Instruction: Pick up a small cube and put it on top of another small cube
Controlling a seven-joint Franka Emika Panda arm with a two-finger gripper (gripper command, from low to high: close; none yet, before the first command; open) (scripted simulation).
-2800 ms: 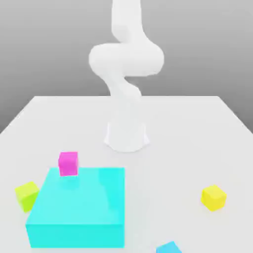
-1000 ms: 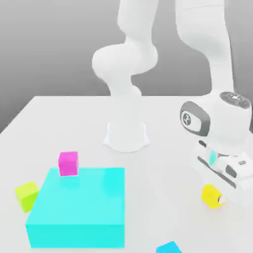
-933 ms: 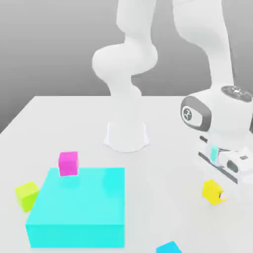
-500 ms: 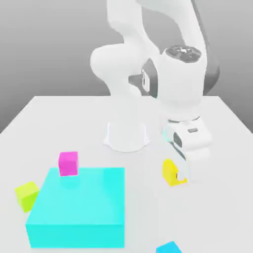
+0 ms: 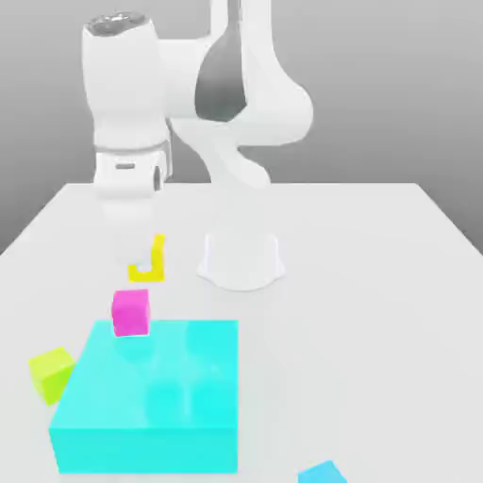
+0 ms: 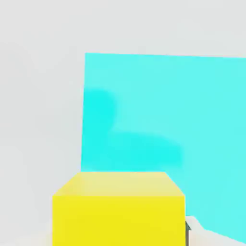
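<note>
the tool (image 5: 141, 259) grips the yellow cube (image 5: 148, 261) in the air, just above the pink cube (image 5: 130, 312).

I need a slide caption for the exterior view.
Gripper carries the yellow cube above the magenta cube by the cyan block.

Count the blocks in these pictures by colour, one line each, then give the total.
Small yellow cube, held in the jaws: 1
Small magenta cube: 1
Small lime cube: 1
Small blue cube: 1
Large cyan block: 1
Total: 5
</note>
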